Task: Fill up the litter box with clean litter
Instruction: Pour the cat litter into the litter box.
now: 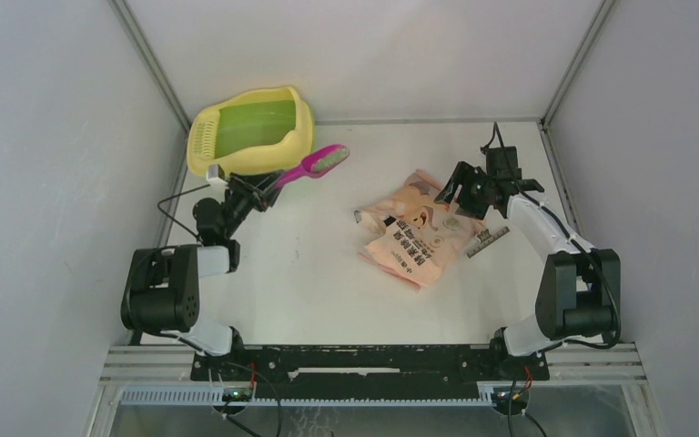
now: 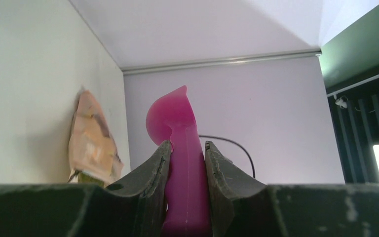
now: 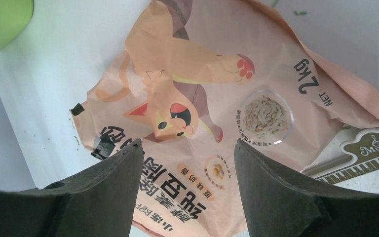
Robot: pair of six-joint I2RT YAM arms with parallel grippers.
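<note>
Left fingers (image 2: 155,170) pinching magenta scoop (image 2: 170,116) | right fingers (image 3: 121,177) spread above bag (image 3: 177,74): "NET 2kg"

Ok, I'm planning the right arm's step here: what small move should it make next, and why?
Probably keep the right tool open and about where it is: its jaws stand open above the flat bag, while the left tool grips the scoop beside the litter box.
</note>
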